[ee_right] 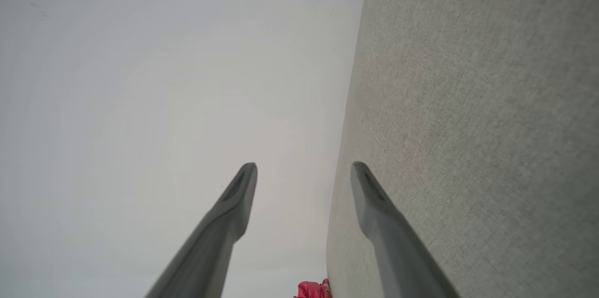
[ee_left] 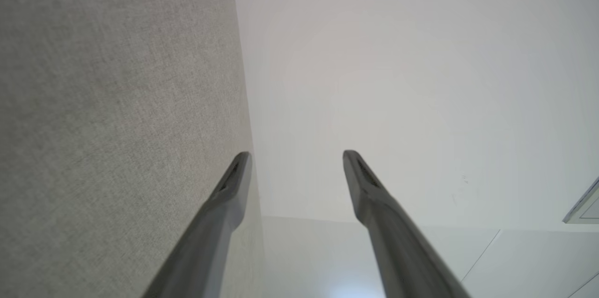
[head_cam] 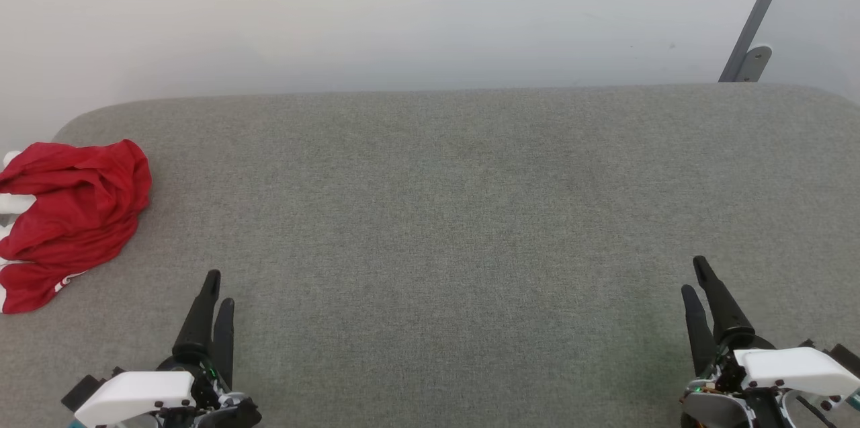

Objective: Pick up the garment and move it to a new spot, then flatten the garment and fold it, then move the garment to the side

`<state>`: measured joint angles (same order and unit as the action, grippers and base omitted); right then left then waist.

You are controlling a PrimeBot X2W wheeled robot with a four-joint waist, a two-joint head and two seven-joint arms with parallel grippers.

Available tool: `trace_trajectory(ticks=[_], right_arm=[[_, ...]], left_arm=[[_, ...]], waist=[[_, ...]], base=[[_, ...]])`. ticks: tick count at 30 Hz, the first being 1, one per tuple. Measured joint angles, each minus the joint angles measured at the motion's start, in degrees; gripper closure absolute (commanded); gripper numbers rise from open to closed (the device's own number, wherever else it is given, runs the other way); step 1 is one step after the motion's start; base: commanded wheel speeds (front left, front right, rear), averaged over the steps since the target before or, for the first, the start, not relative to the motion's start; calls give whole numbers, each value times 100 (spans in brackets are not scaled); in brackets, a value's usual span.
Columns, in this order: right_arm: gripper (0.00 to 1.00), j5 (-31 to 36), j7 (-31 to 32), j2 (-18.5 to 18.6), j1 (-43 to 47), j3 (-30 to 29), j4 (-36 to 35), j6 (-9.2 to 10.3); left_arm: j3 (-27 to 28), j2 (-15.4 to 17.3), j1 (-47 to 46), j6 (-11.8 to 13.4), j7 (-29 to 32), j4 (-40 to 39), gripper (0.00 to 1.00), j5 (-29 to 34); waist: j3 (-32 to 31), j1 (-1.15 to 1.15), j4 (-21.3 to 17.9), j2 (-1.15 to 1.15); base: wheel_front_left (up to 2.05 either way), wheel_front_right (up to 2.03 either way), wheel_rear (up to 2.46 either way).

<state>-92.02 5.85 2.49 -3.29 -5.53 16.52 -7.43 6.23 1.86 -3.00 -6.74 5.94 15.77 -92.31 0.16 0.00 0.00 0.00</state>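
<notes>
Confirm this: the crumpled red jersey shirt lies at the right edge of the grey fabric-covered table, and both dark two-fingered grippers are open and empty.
Not quite. The crumpled red jersey shirt lies at the left edge of the grey fabric-covered table, not the right, as the head view shows. The rest stands: the left gripper and the right gripper are both open and empty.

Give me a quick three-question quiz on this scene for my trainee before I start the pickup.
1. Where does the red shirt lie on the grey surface? A: crumpled at the robot's left edge. B: flat in the middle. C: folded at the right edge.
2. True or false: the left pincer grips the shirt.
3. Fill in: the right pincer stands ____.
Key: 1 A; 2 false; 3 open.
</notes>
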Motion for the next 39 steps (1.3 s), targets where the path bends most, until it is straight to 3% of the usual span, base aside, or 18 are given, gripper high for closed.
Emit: trace_trajectory(ticks=[12,29,39], right_arm=[[0,824,-307,111,-90,275,-8,1],[0,3134,-386,227,-210,398,23,1],[0,3971,-492,240,-209,433,-35,1]], left_arm=[[-118,219,77,342,-347,-426,0,521],[-672,786,97,835,-754,-513,0,2418],[-777,894,104,901,-934,-617,0,3226]], waist=[[-14,0,0,0],[-65,0,14,0],[-93,0,30,0]], base=[[0,0,0],[0,0,0],[0,0,0]])
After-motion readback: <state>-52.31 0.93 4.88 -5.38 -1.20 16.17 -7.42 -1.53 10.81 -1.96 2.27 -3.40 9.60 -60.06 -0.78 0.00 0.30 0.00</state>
